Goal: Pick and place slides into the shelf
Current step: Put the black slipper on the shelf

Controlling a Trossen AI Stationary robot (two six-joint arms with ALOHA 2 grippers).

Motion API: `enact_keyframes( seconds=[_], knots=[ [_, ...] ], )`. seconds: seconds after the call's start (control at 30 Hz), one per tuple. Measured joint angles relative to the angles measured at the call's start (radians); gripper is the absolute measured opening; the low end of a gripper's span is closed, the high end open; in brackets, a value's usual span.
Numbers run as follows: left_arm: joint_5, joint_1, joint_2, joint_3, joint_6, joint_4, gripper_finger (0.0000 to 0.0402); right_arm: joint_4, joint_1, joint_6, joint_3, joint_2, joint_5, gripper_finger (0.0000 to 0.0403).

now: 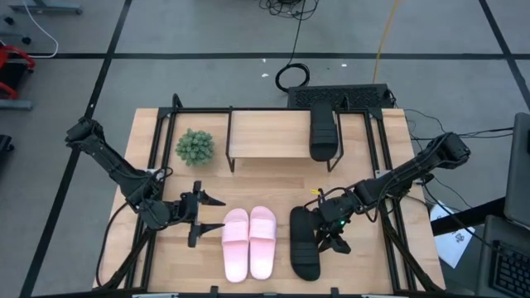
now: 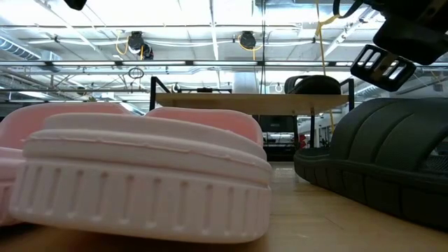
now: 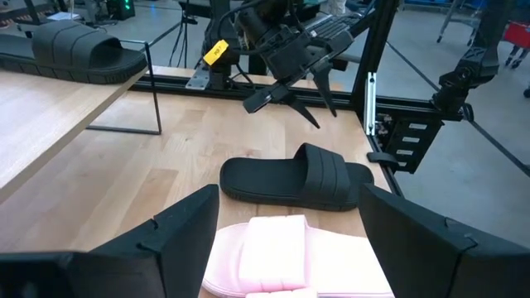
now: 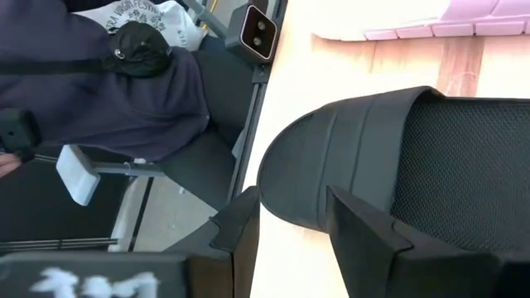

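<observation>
Pink slides [image 1: 250, 242] beside left gripper [image 1: 208, 222], jaws spread wide, empty.

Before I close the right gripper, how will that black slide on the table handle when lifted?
The black slide looks like thick moulded foam, so probably light and fairly stiff. It lies flat on its sole, so it is unlikely to roll. The open right gripper sits at its edge; the ribbed strap should offer grip.

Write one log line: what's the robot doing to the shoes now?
right gripper: open beside black slide sandal | left gripper: open by pink slide sandals | wooden shelf: one black sandal
</observation>
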Motion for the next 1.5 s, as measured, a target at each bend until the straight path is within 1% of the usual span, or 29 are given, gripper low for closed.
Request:
enact_keyframes(
  seconds=[0.17, 0.3, 0.4, 0.57, 0.67, 0.73, 0.87, 1.0, 1.07, 1.17, 1.23, 1.3, 1.4, 1.5],
  knots=[
    [0.0, 0.0, 0.0, 0.0, -0.002, -0.001, 0.0294, 0.022, 0.006, 0.031, 0.0, 0.016, 0.003, 0.013],
    [0.0, 0.0, 0.0, 0.0, 0.0, -0.002, 0.0294, 0.046, 0.033, 0.032, 0.001, 0.021, 0.052, 0.013],
    [0.0, 0.0, 0.0, 0.0, 0.005, -0.002, 0.0294, 0.042, 0.045, 0.038, 0.001, 0.011, 0.058, 0.013],
    [0.0, 0.0, 0.0, 0.0, 0.001, -0.001, 0.0294, 0.044, 0.082, 0.064, 0.002, 0.004, 0.155, 0.013],
    [0.0, 0.0, 0.0, 0.0, -0.004, -0.001, 0.0294, 0.047, 0.131, 0.078, 0.007, 0.003, 0.239, 0.0129],
    [0.0, 0.0, 0.0, 0.0, -0.005, -0.001, 0.0294, 0.044, 0.179, 0.07, 0.024, 0.004, 0.313, 0.0124],
    [0.0, 0.0, 0.0, 0.0, -0.006, 0.0, 0.0294, 0.019, 0.286, 0.043, 0.087, 0.004, 0.484, 0.01],
    [0.001, 0.0, 0.0, 0.0, -0.017, 0.0, 0.0294, 0.035, 0.378, 0.042, 0.172, 0.013, 0.611, 0.0076],
    [0.001, 0.0, 0.0, 0.0, -0.018, 0.0, 0.0294, 0.073, 0.423, -0.006, 0.211, 0.021, 0.669, 0.007],
    [0.001, 0.0, 0.0, 0.0, -0.018, 0.0, 0.0294, 0.183, 0.485, -0.133, 0.25, 0.048, 0.768, 0.0067],
    [0.001, 0.0, 0.0, 0.0, -0.018, 0.0, 0.0294, 0.191, 0.522, -0.187, 0.275, 0.076, 0.83, 0.0066],
    [0.006, 0.0, 0.0, 0.0, -0.018, 0.0, 0.0294, 0.157, 0.55, -0.196, 0.306, 0.114, 0.904, 0.0066],
    [0.008, 0.0, 0.0, 0.0, -0.018, 0.0, 0.0294, 0.053, 0.578, -0.134, 0.351, 0.177, 1.022, 0.0066],
    [0.008, 0.0, 0.0, 0.0, -0.02, 0.001, 0.0294, -0.037, 0.585, -0.031, 0.391, 0.249, 1.076, 0.0065]
  ],
)
